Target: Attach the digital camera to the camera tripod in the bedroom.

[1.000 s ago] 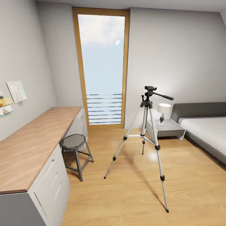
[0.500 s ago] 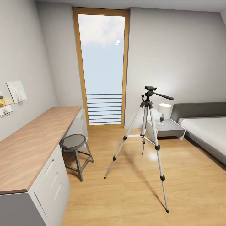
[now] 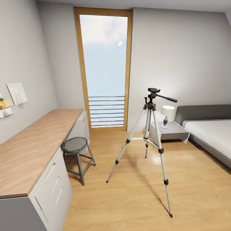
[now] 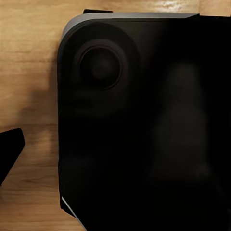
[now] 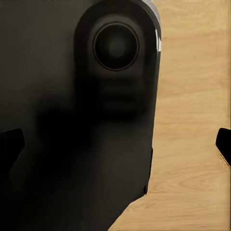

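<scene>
Facing the tripod [image 3: 150, 128] at one o'clock, nothing has shifted; my pincers' state I cannot tell.

Camera tripod [image 3: 150, 134] upright on wood floor [image 3: 134, 199], between stool [image 3: 76, 150] and bed [image 3: 211, 131].

Domestic bedroom: grey-framed bed [image 3: 208, 128] with bedside lamp [image 3: 166, 116], long wooden counter [image 3: 35, 144], stool [image 3: 77, 154], tall wood-framed window [image 3: 104, 69], light wood floor [image 3: 134, 199].
</scene>
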Controlling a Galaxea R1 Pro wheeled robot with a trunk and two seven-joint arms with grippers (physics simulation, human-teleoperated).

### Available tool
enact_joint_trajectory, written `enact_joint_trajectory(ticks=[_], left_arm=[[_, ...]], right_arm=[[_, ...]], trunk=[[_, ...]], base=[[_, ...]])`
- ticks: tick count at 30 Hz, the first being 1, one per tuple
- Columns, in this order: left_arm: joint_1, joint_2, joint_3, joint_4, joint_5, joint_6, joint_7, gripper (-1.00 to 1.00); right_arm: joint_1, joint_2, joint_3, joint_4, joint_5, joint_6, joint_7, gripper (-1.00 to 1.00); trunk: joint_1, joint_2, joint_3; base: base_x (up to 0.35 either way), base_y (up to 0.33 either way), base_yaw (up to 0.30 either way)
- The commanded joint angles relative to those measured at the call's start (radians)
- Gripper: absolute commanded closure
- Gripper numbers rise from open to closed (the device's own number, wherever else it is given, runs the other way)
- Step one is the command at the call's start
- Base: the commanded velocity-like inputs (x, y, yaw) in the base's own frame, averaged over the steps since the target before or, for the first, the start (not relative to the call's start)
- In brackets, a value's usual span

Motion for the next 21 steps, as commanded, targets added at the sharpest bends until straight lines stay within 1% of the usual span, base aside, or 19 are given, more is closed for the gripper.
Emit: enact_joint_trajectory(ticks=[1, 7, 8, 9, 10, 21], left_arm=[[0.0, 0.0, 0.0, -0.001, 0.011, -0.001, 0.0, -1.0], [0.0, 0.0, -0.001, -0.001, 0.044, -0.001, 0.0, -1.0], [0.0, 0.0, -0.002, -0.001, 0.121, -0.001, 0.0, -1.0], [0.0, 0.0, -0.002, -0.001, 0.124, -0.001, 0.0, -1.0], [0.0, 0.0, -0.002, -0.001, 0.131, -0.001, 0.0, -1.0], [0.0, 0.0, -0.002, -0.001, 0.136, -0.003, 0.0, -1.0]], right_arm=[[0.0, 0.0, 0.001, 0.0, 0.008, -0.008, 0.0, -1.0], [0.0, 0.001, 0.001, 0.0, 0.042, -0.041, 0.0, -1.0], [0.0, 0.002, 0.001, 0.0, 0.103, -0.053, -0.001, -1.0], [0.0, 0.003, 0.001, 0.0, 0.11, -0.056, -0.001, -1.0], [0.0, 0.004, 0.001, 0.0, 0.127, -0.062, -0.002, -1.0], [0.0, 0.008, 0.0, 0.0, 0.138, -0.066, -0.001, -1.0]], trunk=[[0.0, 0.0, -0.001], [0.0, 0.0, -0.001], [0.0, 0.0, -0.001], [0.0, 0.0, -0.001], [0.0, 0.0, -0.001], [0.0, 0.0, -0.001]], base=[[0.0, 0.0, 0.0], [0.0, 0.0, 0.0], [0.0, 0.0, 0.0], [0.0, 0.0, 0.0], [0.0, 0.0, 0.0], [0.0, 0.0, 0.0]])
